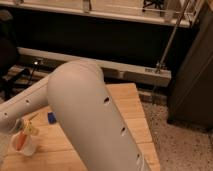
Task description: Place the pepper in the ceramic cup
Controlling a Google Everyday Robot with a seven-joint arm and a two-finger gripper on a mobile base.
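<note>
Camera view: the arm (pixel 95 120) fills the middle of the frame and reaches to the lower left, where the jaws (pixel 15 125) sit just above the ceramic cup (pixel 25 145); whether they are wide or narrow I cannot tell. The pepper (pixel 20 141) stands inside the cup, orange showing above its rim, so placement looks nearly done. A small blue object (pixel 51 117) lies nearby on the wooden worktop (pixel 132 115). Behind runs a dark wall with a pale rail (pixel 130 70); speckled floor (pixel 180 145) at right.
</note>
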